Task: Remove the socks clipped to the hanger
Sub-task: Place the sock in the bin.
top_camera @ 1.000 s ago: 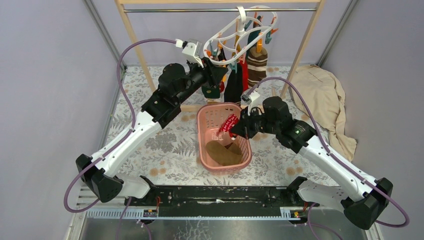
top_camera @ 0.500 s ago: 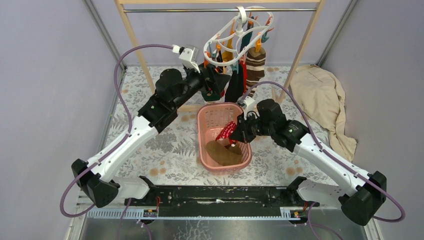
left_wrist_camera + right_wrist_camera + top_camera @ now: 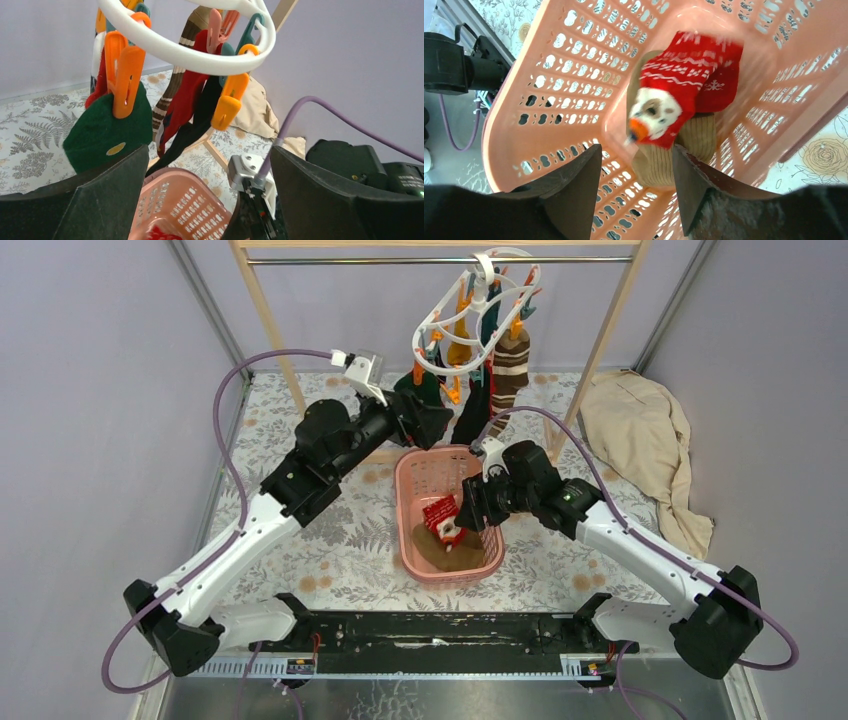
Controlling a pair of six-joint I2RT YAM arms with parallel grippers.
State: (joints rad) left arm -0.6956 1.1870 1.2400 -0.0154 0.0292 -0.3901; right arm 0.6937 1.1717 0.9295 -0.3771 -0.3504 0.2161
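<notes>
The white hanger (image 3: 478, 315) hangs tilted from the rack's rod with several socks clipped to it: a black one (image 3: 468, 418), a striped one (image 3: 509, 370) and a dark green one (image 3: 424, 392). In the left wrist view its ring (image 3: 200, 57) holds orange clips (image 3: 126, 75), the green sock (image 3: 107, 132), a red sock (image 3: 187, 97) and the black sock (image 3: 200, 120). My left gripper (image 3: 436, 423) (image 3: 209, 150) is open just below the ring, touching nothing. My right gripper (image 3: 467, 513) (image 3: 636, 147) is open over the basket. A blurred red-and-white sock (image 3: 684, 82) (image 3: 441, 516) lies loose below it on an olive-brown sock (image 3: 676, 160).
The pink basket (image 3: 420, 475) (image 3: 574, 75) stands on the patterned table between the arms, under the hanger. The wooden rack (image 3: 266, 315) frames the back. A beige cloth (image 3: 645, 440) lies at the back right. The right arm's wrist (image 3: 247, 172) is close to my left fingers.
The left gripper opened and drew back down from the hanger, which swung to a steeper tilt. The right gripper opened over the basket and the red sock dropped in.
</notes>
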